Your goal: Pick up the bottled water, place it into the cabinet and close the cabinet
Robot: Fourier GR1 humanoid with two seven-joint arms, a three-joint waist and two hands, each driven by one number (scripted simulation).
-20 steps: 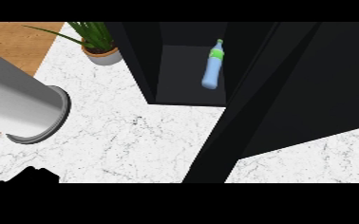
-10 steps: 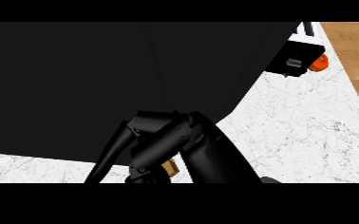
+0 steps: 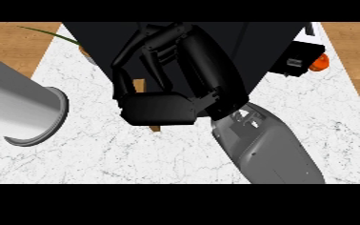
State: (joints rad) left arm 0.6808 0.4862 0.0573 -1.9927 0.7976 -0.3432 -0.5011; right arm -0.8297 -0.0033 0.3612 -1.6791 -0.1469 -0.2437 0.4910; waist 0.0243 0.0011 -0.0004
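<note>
The right hand (image 3: 169,83) fills the middle of the view, its fingers (image 3: 151,45) curled inward against the black cabinet (image 3: 274,43), holding nothing that can be seen. The bottled water is hidden, so whether it sits inside cannot be told. If the door is being closed, the push should run inward, toward the cabinet. Left of the cabinet rises a grey cylinder. The marble counter (image 3: 119,157) lies below the cabinet.

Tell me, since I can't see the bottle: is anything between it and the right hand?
Cannot tell. The bottle is not visible in this view; the right hand covers much of the cabinet's front and hides whatever lies behind it.
</note>
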